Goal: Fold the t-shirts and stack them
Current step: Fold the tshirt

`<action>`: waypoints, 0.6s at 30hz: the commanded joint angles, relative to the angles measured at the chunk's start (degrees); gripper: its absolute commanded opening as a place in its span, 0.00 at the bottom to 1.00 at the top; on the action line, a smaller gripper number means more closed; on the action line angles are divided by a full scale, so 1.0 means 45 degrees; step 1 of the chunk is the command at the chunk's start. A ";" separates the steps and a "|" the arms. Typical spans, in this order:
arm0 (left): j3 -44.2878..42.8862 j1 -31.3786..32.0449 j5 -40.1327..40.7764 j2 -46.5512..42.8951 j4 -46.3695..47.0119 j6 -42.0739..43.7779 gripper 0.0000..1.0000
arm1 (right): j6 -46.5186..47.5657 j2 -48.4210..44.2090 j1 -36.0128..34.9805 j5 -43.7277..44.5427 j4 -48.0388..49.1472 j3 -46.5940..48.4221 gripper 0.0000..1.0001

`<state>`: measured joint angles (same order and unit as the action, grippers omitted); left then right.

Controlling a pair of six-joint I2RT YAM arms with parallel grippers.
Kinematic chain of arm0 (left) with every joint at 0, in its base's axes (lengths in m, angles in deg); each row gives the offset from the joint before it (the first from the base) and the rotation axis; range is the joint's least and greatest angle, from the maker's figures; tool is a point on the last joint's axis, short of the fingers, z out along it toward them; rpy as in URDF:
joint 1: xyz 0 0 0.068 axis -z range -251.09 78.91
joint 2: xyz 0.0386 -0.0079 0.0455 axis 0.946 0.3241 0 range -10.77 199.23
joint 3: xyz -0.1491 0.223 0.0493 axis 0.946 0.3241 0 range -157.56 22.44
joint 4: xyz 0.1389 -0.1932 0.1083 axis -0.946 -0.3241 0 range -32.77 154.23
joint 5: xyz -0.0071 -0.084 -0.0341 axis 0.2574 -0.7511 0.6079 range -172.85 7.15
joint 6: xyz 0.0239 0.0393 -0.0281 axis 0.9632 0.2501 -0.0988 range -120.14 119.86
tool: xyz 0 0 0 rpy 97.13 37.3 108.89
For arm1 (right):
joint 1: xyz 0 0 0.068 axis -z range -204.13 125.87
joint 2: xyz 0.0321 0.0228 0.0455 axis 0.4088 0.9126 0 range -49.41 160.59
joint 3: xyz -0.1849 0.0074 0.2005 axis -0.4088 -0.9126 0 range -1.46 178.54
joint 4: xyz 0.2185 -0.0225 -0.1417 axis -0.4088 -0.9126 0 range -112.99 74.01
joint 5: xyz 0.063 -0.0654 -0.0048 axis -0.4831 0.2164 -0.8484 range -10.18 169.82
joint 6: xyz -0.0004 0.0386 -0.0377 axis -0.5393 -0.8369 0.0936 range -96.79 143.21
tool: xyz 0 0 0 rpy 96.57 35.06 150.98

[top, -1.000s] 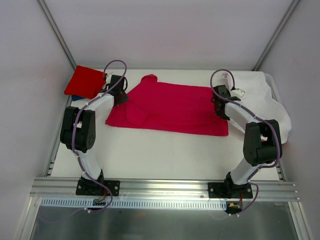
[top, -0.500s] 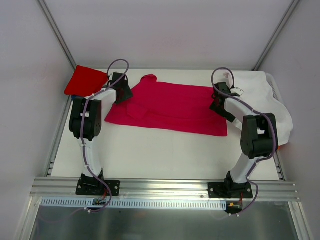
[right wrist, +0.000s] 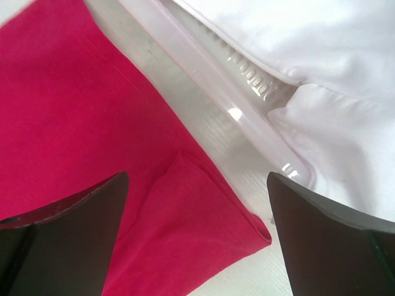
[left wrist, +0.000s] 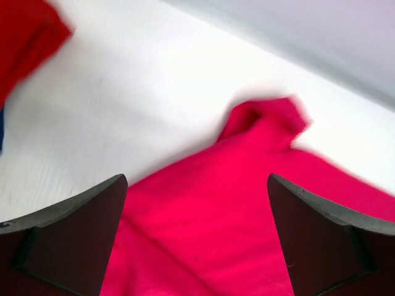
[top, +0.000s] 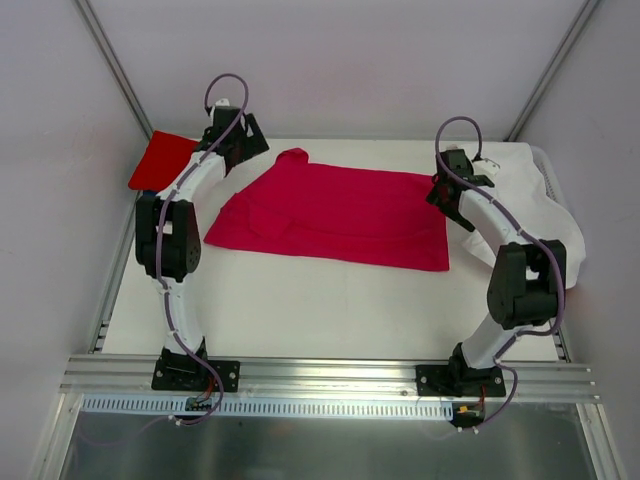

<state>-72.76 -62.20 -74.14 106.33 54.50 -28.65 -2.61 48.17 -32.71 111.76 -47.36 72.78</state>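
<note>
Soft crimson-pink t-shirt (top: 340,215), roughly rectangular, smooth white table (top: 300,300)

White table (top: 330,300), matte, evenly lit, soft shadows only. Plain pale grey back wall (top: 330,60); left wall (top: 50,200) and right wall (top: 610,130) same tone, closing in booth. Slim metal struts (top: 110,60) run diagonally up both rear corners. Aluminium rail (top: 330,372) along near table edge; slotted white strip (top: 320,407) below it, then dull grey metal sheet (top: 330,450).
</note>
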 commanded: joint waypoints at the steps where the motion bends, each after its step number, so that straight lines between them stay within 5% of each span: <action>1: -0.2468 -0.0138 -0.1014 0.0673 0.0347 0.0944 0.98 | 0.0504 -0.1312 0.0266 0.0559 -0.0101 -0.0362 1.00; 9: -0.7919 -0.0646 -0.4706 0.5494 0.0581 0.0672 0.98 | 0.0543 -0.2348 0.0129 -0.0224 0.0585 -0.2082 1.00; 18: -0.8846 -0.1291 -0.6916 0.7591 0.1538 -0.0909 0.96 | 0.0543 -0.2778 -0.0027 -0.0360 0.0801 -0.2630 0.99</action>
<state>-110.48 -66.75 -100.13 142.04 59.74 -28.96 -1.30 38.60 -32.82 108.83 -44.04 61.19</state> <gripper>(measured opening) 0.963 0.993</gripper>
